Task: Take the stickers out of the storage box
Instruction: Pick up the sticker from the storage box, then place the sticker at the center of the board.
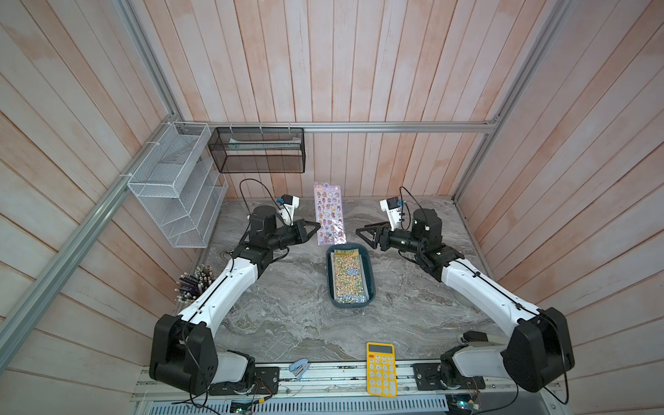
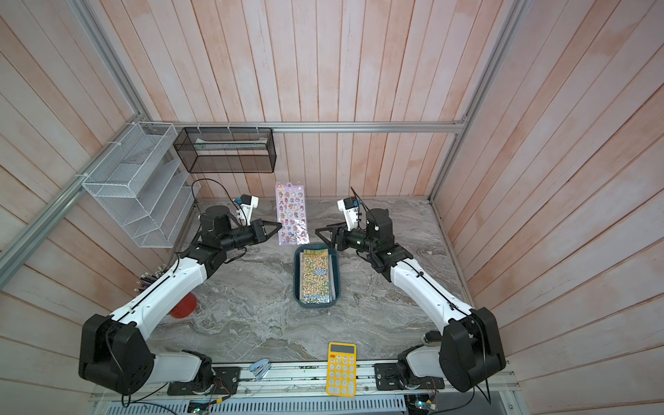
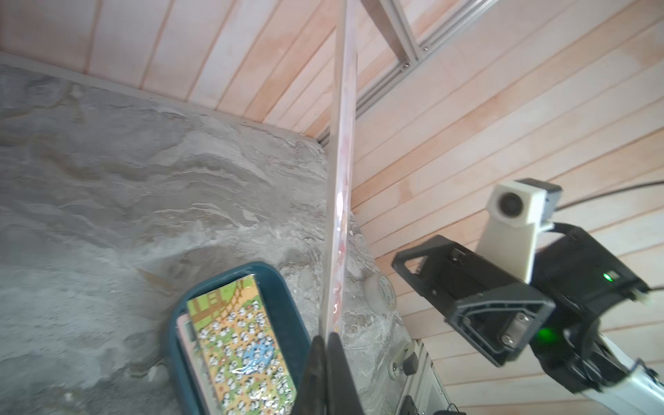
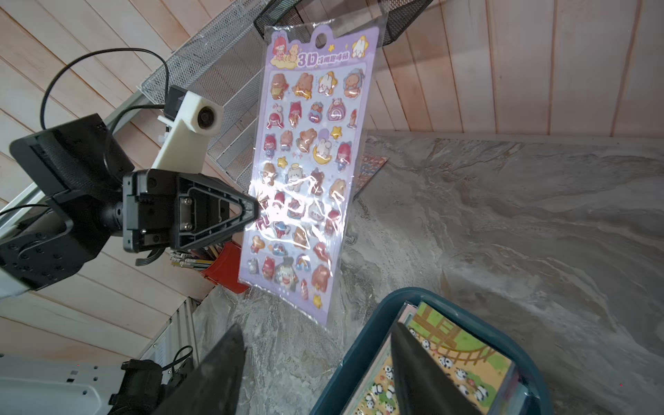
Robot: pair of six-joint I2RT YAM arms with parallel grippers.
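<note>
The left gripper (image 1: 317,225) has its fingers pinched thin on the 9 o'clock long edge of the lilac sticker sheet (image 1: 329,215). The sheet hangs upright in the air just past the 12 o'clock end of the storage box (image 1: 372,278). The right gripper (image 1: 359,233) stands off at the sheet's 3 o'clock, its fingers spread wide and empty. The box sits in the middle of the desk (image 1: 280,323), with the panda sheet (image 1: 349,278) on top of the stack inside. The pinch is small and on a glossy wrapper, so I judge a slow carry is best: swing the sheet toward 10 o'clock, clear of the box, lower it until its bottom edge meets the desk, lay it flat, then open. The right arm looks well placed to come down on the box's 12 o'clock end for the panda sheet
</note>
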